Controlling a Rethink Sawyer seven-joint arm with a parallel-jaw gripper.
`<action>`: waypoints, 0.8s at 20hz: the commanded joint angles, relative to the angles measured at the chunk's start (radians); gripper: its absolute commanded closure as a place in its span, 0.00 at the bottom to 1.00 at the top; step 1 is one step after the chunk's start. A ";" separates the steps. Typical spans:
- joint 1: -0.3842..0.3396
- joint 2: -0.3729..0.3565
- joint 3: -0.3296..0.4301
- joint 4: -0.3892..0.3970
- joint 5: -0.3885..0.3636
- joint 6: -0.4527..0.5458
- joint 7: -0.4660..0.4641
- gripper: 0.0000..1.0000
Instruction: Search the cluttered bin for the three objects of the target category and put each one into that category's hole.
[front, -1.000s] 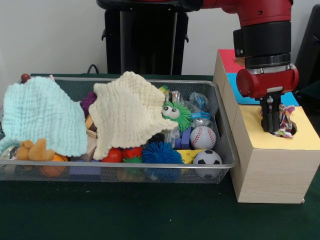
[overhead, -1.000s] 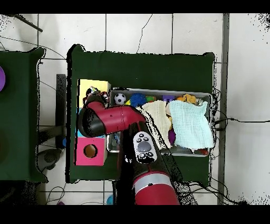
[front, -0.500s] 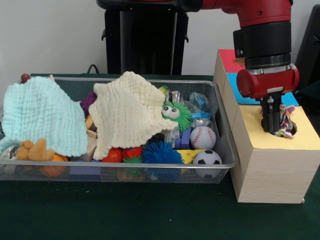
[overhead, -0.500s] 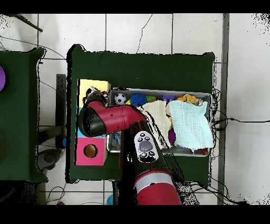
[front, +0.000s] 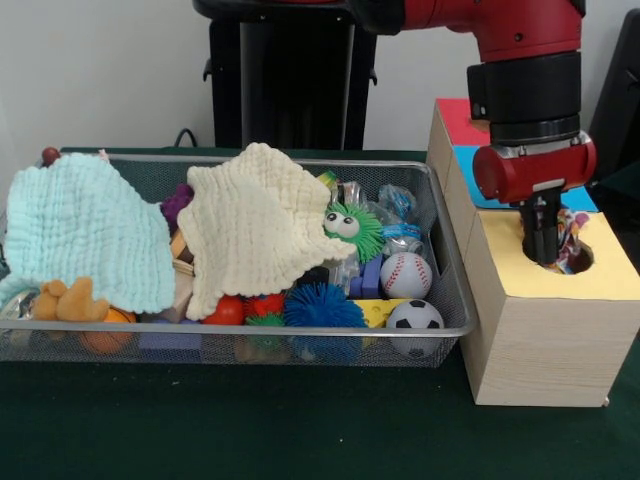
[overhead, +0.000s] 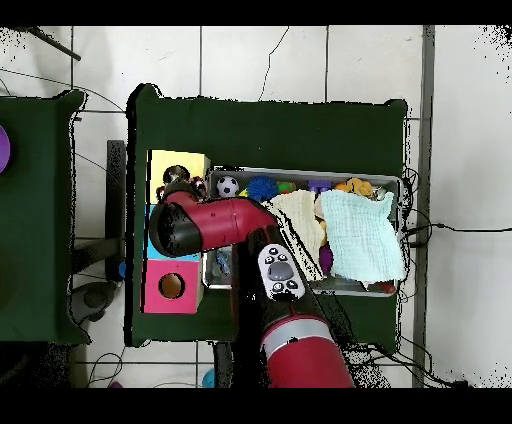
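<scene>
Front view: we are hanging our arm down at a slant, pincer dipping into the hole, clamped together beside the confetti wrapper.

Hidden and cut off

Cream cloth and mint cloth cover much of the bin's contents; the arm hides the blue-topped box overhead; gripper tips are sunk in the hole.

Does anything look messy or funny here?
Yes. A colourful crinkly wrapper sticks halfway out of the hole in the yellow-topped box, beside the robot's hand. Two cloths also droop over the toys in the wire bin, hiding many.
</scene>
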 joint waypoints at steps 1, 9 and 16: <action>-0.043 0.057 0.098 0.082 -0.044 0.203 -0.025 1.00; -0.045 0.018 0.096 0.097 -0.019 0.341 -0.029 1.00; -0.044 0.018 0.091 0.092 -0.007 0.440 -0.031 1.00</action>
